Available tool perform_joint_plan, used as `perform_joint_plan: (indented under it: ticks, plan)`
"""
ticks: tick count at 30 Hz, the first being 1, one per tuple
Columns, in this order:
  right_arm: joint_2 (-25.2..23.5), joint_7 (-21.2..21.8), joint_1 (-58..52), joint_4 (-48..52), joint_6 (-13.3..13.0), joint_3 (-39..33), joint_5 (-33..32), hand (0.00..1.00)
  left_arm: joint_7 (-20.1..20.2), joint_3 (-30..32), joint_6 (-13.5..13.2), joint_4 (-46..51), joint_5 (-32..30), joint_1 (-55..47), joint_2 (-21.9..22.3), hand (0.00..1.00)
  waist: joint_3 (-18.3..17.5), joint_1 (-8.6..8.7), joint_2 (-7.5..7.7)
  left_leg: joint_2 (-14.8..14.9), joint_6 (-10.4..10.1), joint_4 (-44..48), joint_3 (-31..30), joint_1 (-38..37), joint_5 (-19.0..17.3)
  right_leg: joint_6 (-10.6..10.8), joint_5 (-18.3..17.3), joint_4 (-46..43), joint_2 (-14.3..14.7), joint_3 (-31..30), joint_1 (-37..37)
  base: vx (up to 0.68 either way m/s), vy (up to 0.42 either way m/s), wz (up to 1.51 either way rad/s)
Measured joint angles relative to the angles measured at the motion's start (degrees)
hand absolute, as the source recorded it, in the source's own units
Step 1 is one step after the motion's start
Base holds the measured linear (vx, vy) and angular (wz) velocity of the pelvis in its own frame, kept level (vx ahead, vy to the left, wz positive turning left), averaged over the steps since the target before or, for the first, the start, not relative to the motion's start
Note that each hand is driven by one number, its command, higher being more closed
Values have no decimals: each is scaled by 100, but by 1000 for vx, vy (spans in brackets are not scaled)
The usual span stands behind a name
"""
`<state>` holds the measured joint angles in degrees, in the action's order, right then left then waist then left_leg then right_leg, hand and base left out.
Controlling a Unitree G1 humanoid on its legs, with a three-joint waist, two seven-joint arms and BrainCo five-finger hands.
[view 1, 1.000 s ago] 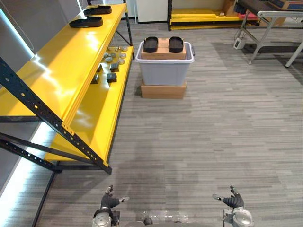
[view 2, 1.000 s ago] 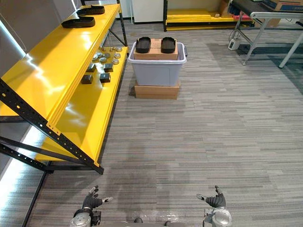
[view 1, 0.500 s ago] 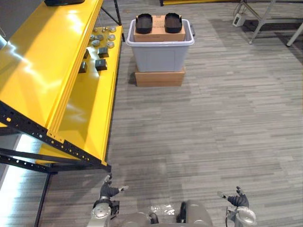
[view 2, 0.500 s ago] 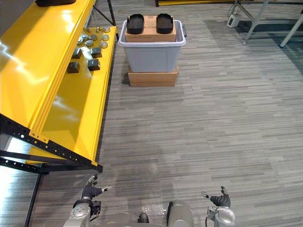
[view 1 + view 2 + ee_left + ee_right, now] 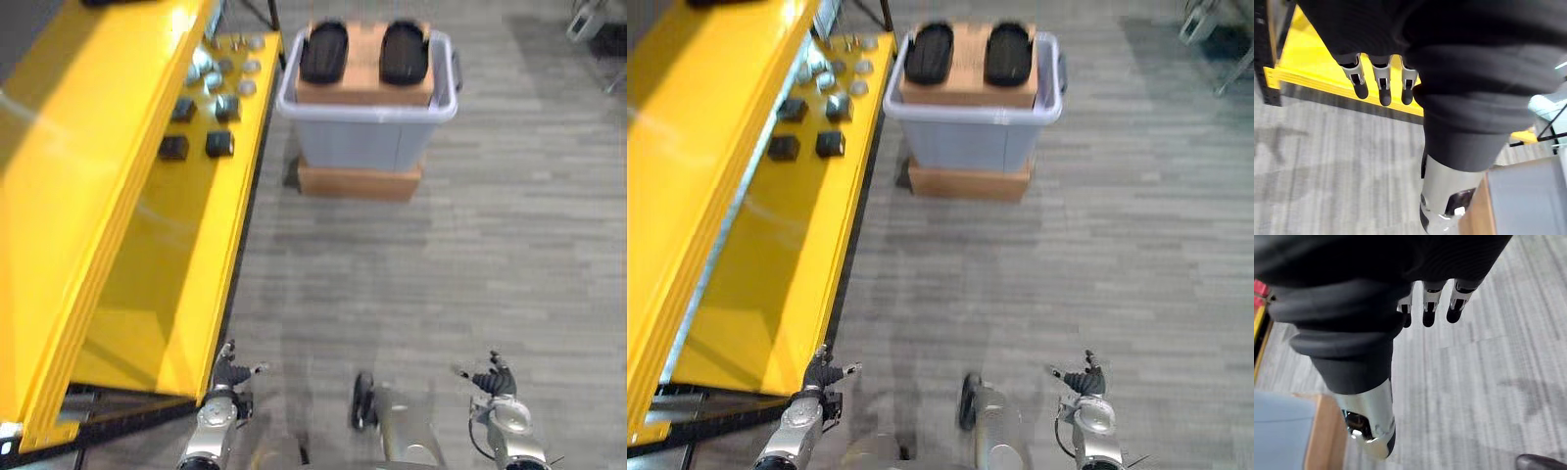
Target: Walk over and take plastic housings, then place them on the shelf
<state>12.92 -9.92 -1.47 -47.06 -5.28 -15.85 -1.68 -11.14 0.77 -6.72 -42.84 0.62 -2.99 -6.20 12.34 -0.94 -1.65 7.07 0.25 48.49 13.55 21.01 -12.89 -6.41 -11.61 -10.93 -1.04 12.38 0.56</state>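
The 2 housings (image 5: 323, 51) sit side by side on a box (image 5: 364, 88) in the top of the bin (image 5: 367, 147), and the bin stands on a low crate (image 5: 358, 182). Both hands are well short of the bin: left hand (image 5: 232, 374) and right hand (image 5: 493, 380), fingers loose and straight, nothing in either.

Risks imo:
- That stack looks tall. Walk in too far and a knee could bump the bin and slide it on the crate.
- The housings look smooth and rounded, so a shallow pinch could let 1 slip back into the bin.
- The shelf (image 5: 98, 196) runs just left of the bin, so the left arm could clip its edge.
- Small parts (image 5: 206, 108) lie on the lower level left of the bin, and a sloppy set-down could scatter them.
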Motion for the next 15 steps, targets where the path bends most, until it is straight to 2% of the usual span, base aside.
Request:
perform_joint_plan:
  ticks: [1, 2, 3, 4, 5, 6, 7, 8, 9, 10, 11, 12, 13, 14, 15]
  plan:
    - [21, 0, 5, -47, 1, -5, 0, 0, 1, -5, 5, 2, 0, -41, 31, 0, 8, 0, -24, -186, -76, -804, -55, 157, 46, 38, -22, 193, 2, 5, -213, 353, 16, -5]
    - [52, -3, -23, -146, 7, -23, -2, 0, -2, -3, 6, 1, 0, -91, 104, 0, 10, -23, -80, -470, -484, -2204, -212, 128, 322, 139, -78, 420, 14, -17, -515, 457, 28, -6]
    - [72, -7, -46, -190, 12, -38, 0, 0, -1, -4, 7, -7, -1, -144, 159, 0, -18, -38, -143, -568, -653, -2875, -325, 114, 474, 197, -111, 534, 59, -30, -651, 467, 71, -24]
    - [92, -18, -91, -224, 29, -44, 1, 0, -3, -5, 9, -26, -2, -241, 243, 0, -79, -113, -278, -624, -735, -3569, -550, 165, 672, 399, -249, 668, 176, -79, -850, 596, 137, -49]
    - [59, -16, -133, -225, 48, -30, 2, 0, -2, -2, 24, -122, -3, -288, 272, 0, -120, -205, -291, -654, -423, -3482, -678, 217, 986, 543, -468, 670, 195, -180, -1064, 534, 159, -53]
    - [16, -16, -142, -224, 55, -21, 3, 0, -2, 5, 35, -171, -3, -306, 268, 0, -164, -245, -225, -738, -192, -3343, -713, 227, 1170, 665, -608, 587, 122, -222, -1116, 593, 162, -46]
    - [-42, -18, -206, -226, 54, -10, 5, 0, -1, 0, 37, -220, -3, -327, 276, 0, -297, -274, -98, -885, 206, -3142, -682, 242, 1357, 819, -853, 245, -82, -331, -1068, 645, 142, -18]
    - [-54, -19, -228, -242, 50, -4, 6, 0, 3, -13, 41, -333, -3, -257, 314, 0, -339, -275, -16, -973, 458, -2942, -618, 292, 1185, 1015, -983, -320, -238, -377, -859, 643, 139, -12]
    - [-74, -17, -205, -324, 45, -10, 7, 0, 3, -12, 57, -385, -1, -200, 339, 0, -363, -281, 44, -1033, 510, -2876, -557, 241, 1006, 1171, -1029, -1135, -366, -453, -508, 645, 148, -4]
    - [-126, -15, -173, -383, 61, -18, 5, 0, 5, -9, 71, -392, 6, -177, 324, 0, -341, -265, 128, -1138, 576, -2851, -515, 102, 869, 1553, -938, -2076, -540, -543, -144, 624, 146, 7]
    - [-179, -13, -164, -390, 72, -24, 4, 0, 1, -7, 110, -402, 60, -166, 303, 0, -324, -131, 165, -1240, 667, -2841, -540, -172, 669, 1890, -834, -3344, -766, -662, 297, 724, 158, 10]
    - [-199, -13, -154, -390, 75, -13, 3, 0, -3, -8, 133, -404, 103, -176, 304, 0, -320, -96, 152, -1261, 723, -2871, -533, -445, 572, 1818, -848, -4080, -877, -676, 537, 585, 118, -3]
    - [-246, -8, -121, -387, 75, 4, -1, 0, -5, -13, 133, -402, 106, -200, 281, 0, -307, -89, 129, -1245, 760, -2991, -521, -908, 532, 1598, -914, -4657, -1044, -539, 791, 435, 84, -18]
    - [-259, -7, -114, -384, 70, 5, -2, 0, -5, -15, 134, -402, 106, -205, 269, 0, -303, -82, 111, -1226, 760, -3072, -523, -1069, 531, 1476, -930, -4732, -1074, -447, 842, 478, 61, -29]
    - [-273, -5, -99, -384, 48, 9, -4, 0, -6, -15, 127, -398, 107, -207, 251, 0, -281, -54, 11, -1094, 740, -3396, -538, -1660, 520, 1169, -1018, -4514, -1058, -203, 971, 447, 41, -22]
